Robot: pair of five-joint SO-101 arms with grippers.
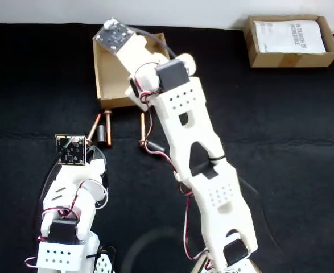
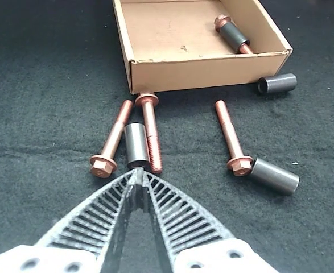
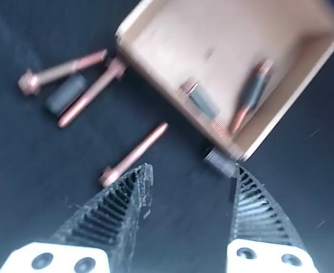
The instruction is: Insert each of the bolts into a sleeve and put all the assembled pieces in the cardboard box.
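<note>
My left end effector (image 2: 138, 175) is pinched fully shut with nothing in it, its tips low over the black cloth-covered bench (image 2: 36, 79). Straight ahead of the tips and all but touching them lies a short dark grey metal sleeve (image 2: 136, 145). Its long axis runs away from me toward the open brown cardboard box (image 2: 206, 73). Two copper-coloured flanged bolts flank it, roughly parallel to it. The near-headed bolt (image 2: 112, 139) has its head toward me. The far-headed bolt (image 2: 151, 133) has its head at the box wall and lies against the sleeve's side.

My right end effector (image 3: 192, 169) stands part open and empty just off the box's corner. The corner sleeve (image 3: 219, 160) rests by that corner, within the gap but close to one finger. A third bolt (image 3: 133, 153) lies near the other finger, shank pointing toward the box, and a last sleeve (image 2: 275, 176) lies just beside its head.

Inside the box is one sleeved bolt (image 2: 233, 34). The blurred right wrist view suggests a second.

I judge the right arm the nearer one for the corner sleeve, needing only a small sideways shift to centre it. The left would have to open first, then close across the sleeve's axis.
</note>
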